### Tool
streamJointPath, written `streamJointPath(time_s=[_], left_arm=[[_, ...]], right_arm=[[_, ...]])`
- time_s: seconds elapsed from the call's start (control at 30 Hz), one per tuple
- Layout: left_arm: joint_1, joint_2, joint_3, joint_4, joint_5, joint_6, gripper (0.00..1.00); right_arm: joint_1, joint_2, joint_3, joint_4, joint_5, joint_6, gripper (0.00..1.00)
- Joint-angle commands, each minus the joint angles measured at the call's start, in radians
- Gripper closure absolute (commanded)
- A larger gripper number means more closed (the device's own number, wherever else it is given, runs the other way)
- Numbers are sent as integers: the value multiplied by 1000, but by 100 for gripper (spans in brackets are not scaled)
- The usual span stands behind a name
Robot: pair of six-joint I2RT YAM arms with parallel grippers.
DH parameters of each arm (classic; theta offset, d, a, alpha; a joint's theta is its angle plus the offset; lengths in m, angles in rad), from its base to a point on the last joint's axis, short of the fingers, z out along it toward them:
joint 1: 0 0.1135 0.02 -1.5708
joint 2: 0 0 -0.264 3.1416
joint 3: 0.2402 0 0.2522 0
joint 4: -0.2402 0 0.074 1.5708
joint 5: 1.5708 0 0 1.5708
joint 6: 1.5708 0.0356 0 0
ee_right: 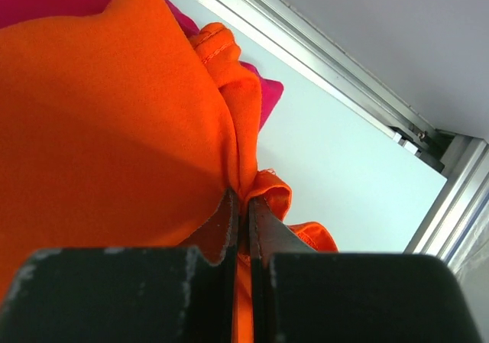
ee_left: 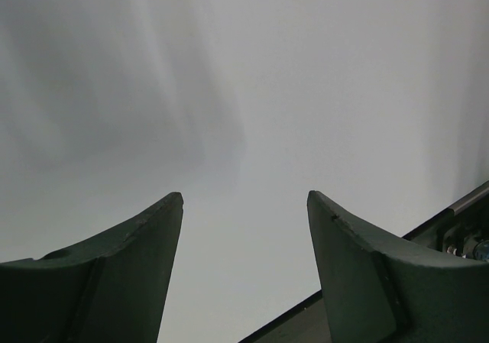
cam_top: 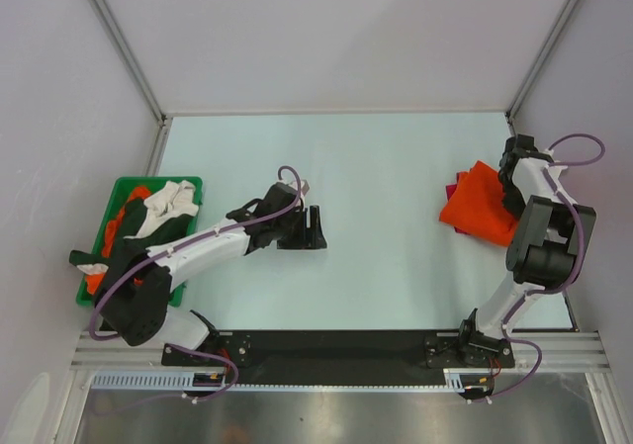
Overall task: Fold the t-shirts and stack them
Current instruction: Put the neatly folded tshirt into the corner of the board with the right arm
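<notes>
A bright orange t-shirt (cam_top: 480, 207) lies folded at the table's right side on top of a magenta-red t-shirt (cam_top: 457, 183), which peeks out at its far left edge. My right gripper (ee_right: 244, 199) is shut on a bunched fold of the orange t-shirt (ee_right: 114, 121), with the magenta-red t-shirt (ee_right: 263, 98) showing beneath it. In the top view the right gripper (cam_top: 514, 195) sits at the orange shirt's right edge. My left gripper (cam_top: 315, 228) hovers open over bare table left of centre; nothing is between its fingers (ee_left: 145, 244).
A green bin (cam_top: 190, 183) at the left edge holds crumpled cream (cam_top: 168, 207), orange (cam_top: 131, 205) and dark (cam_top: 124, 246) shirts, partly covered by the left arm. An aluminium frame rail (ee_right: 321, 60) runs close behind the right gripper.
</notes>
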Motion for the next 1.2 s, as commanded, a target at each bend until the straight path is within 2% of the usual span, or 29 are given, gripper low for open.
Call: streamJointPath(time_s=[0.0,0.3,0.33,0.4,0.43,0.57,0.73,0.93,1.0,1.17], left_arm=[[-7,1,42,5,12,11,28],[-16,18,55,8,13,9,28],[-18,22,58,6,15,8,28],[-26,25,64,6,16,8,28],[-27,27,65,8,15,8,28],[-42,33,76,5,13,8,28],[-59,39,90,-3,6,6,28],[-70,64,105,6,13,5,28],[-72,105,137,21,30,11,28],[-72,264,358,11,116,29,29]], right_arm=[[-10,27,8,13,5,23,100],[62,-88,22,85,45,14,99],[67,-111,22,88,42,12,91],[79,-128,33,86,48,17,82],[80,-140,36,86,43,12,70],[88,-174,45,85,25,12,52],[94,-208,45,80,22,15,48],[165,-315,-25,172,-124,-20,49],[194,-344,-38,180,-152,3,49],[237,-392,-114,213,-176,-35,50]])
